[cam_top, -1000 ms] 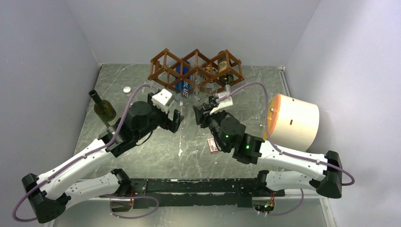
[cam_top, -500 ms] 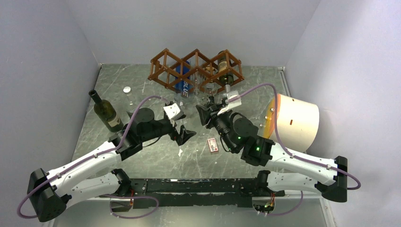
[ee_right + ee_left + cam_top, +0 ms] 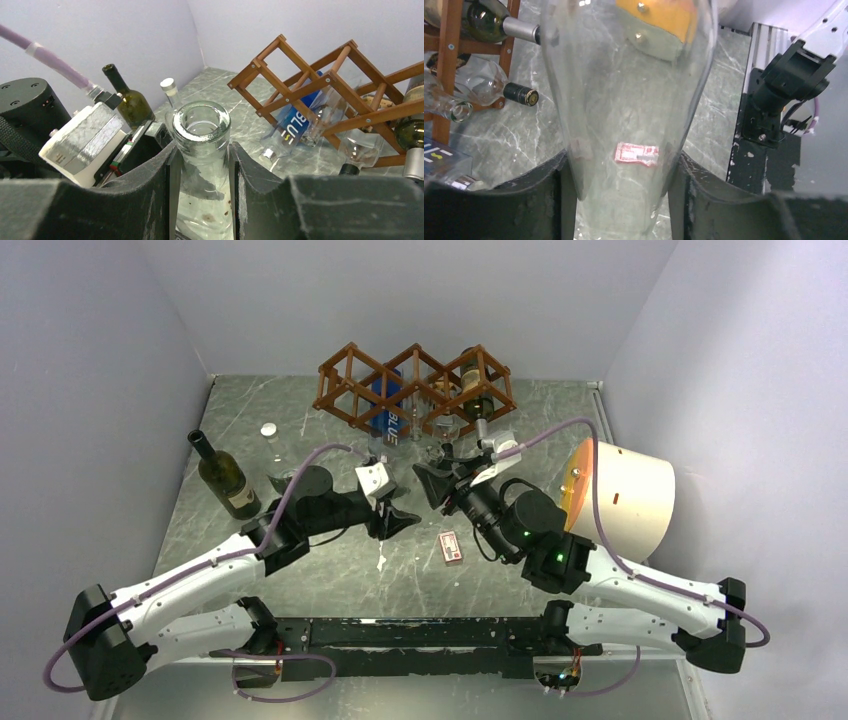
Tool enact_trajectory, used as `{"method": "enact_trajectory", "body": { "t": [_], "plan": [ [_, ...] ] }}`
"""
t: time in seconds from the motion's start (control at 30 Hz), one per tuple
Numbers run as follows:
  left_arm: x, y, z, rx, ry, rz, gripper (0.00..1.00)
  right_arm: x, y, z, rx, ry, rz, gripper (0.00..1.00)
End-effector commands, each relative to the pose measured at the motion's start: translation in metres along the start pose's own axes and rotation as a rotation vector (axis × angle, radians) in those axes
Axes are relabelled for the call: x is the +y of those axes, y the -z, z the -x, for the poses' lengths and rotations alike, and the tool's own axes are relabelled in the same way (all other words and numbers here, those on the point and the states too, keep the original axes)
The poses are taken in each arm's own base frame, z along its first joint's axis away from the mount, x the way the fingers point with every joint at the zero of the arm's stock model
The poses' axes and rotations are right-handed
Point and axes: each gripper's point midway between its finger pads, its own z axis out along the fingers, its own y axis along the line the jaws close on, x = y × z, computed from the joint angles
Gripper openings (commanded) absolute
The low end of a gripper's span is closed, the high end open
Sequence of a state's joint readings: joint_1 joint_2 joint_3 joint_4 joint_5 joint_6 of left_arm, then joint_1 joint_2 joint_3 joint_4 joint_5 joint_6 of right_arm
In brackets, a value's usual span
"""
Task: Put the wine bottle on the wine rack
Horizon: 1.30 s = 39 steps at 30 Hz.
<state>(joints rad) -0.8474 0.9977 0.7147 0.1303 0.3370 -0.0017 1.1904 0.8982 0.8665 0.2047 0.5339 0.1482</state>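
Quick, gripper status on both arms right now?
Left gripper: shut on the clear glass bottle, at its body.
Right gripper: shut on the same bottle's neck.

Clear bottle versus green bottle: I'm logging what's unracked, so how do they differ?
The clear bottle is see-through, the green bottle dark. The clear bottle is held by left fingers and right fingers; the green bottle stands free on the table. Both are outside the rack.

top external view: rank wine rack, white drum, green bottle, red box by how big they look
1. wine rack and white drum: too close to rank
2. green bottle
3. red box
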Motion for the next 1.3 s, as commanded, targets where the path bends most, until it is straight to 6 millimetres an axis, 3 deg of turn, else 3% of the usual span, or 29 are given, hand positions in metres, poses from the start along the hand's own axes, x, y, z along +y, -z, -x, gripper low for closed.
{"method": "enact_trajectory", "body": {
  "t": [0.0, 0.07, 0.1, 0.13, 0.27, 0.4, 0.47, 0.6, 0.8, 0.93, 1.1, 1.27],
  "plan": [
    [-0.008, 0.001, 0.032, -0.117, -0.081, -0.057, 0.36, 0.010, 0.005, 0.039, -0.103, -0.077, 0.057, 0.00],
    [-0.010, 0.000, 0.035, -0.119, -0.104, -0.074, 0.09, 0.011, 0.006, 0.040, -0.102, -0.080, 0.064, 0.00],
    [-0.010, 0.000, 0.036, -0.117, -0.119, -0.075, 0.07, 0.012, 0.007, 0.040, -0.100, -0.081, 0.068, 0.00],
    [-0.009, 0.000, 0.036, -0.113, -0.140, -0.075, 0.07, 0.012, 0.007, 0.039, -0.094, -0.082, 0.069, 0.07],
    [0.003, 0.005, 0.048, -0.115, -0.231, -0.012, 0.07, 0.025, 0.012, 0.033, -0.026, 0.001, 0.155, 0.45],
    [0.020, 0.015, 0.060, -0.077, -0.361, 0.074, 0.07, 0.028, 0.018, 0.027, 0.042, 0.020, 0.180, 0.62],
    [0.034, 0.021, 0.065, -0.039, -0.442, 0.144, 0.07, 0.020, 0.019, 0.021, 0.076, 0.024, 0.144, 0.65],
    [0.071, 0.042, 0.075, 0.060, -0.623, 0.328, 0.07, 0.008, 0.024, 0.030, 0.090, 0.021, 0.081, 0.68],
    [0.071, 0.056, 0.066, 0.119, -1.074, 0.278, 0.07, 0.004, 0.034, 0.045, 0.105, -0.008, 0.066, 0.69],
    [0.079, 0.060, 0.057, 0.195, -1.197, 0.279, 0.07, 0.006, 0.041, 0.048, 0.129, -0.019, 0.086, 0.70],
    [0.088, 0.059, 0.041, 0.308, -1.275, 0.245, 0.07, 0.007, 0.034, 0.027, 0.205, 0.019, 0.068, 0.72],
    [0.079, 0.057, 0.038, 0.286, -1.374, 0.189, 0.07, 0.006, 0.022, -0.013, 0.345, 0.067, 0.022, 0.73]
  ]
}}
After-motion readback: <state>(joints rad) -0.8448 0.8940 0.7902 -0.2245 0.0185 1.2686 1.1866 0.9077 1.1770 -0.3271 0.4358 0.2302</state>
